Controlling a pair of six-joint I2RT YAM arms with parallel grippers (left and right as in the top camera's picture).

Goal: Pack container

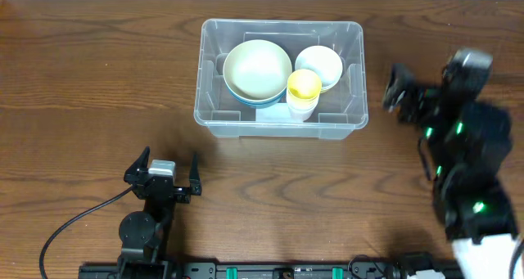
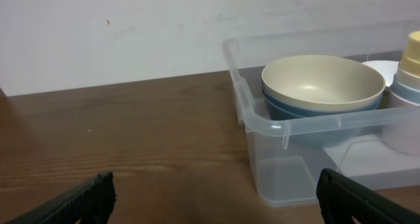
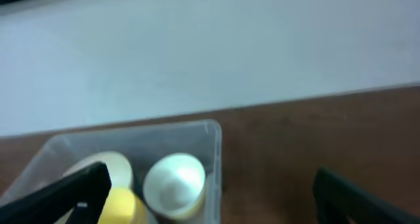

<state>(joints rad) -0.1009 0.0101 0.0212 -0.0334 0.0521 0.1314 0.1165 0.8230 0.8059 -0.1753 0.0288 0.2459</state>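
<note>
Because the container (image 1: pixel 278 125), at the far centre of the bench (image 1: pixel 82 83), holds stacked bowls (image 1: pixel 257 68), a white bowl (image 1: pixel 318 65) and stacked cups (image 1: pixel 304 87), while the left gripper (image 1: pixel 168 166) and right gripper (image 1: pixel 399 89) stand clear with fingers spread and empty, packing appears complete, no loose items being visible.
</note>
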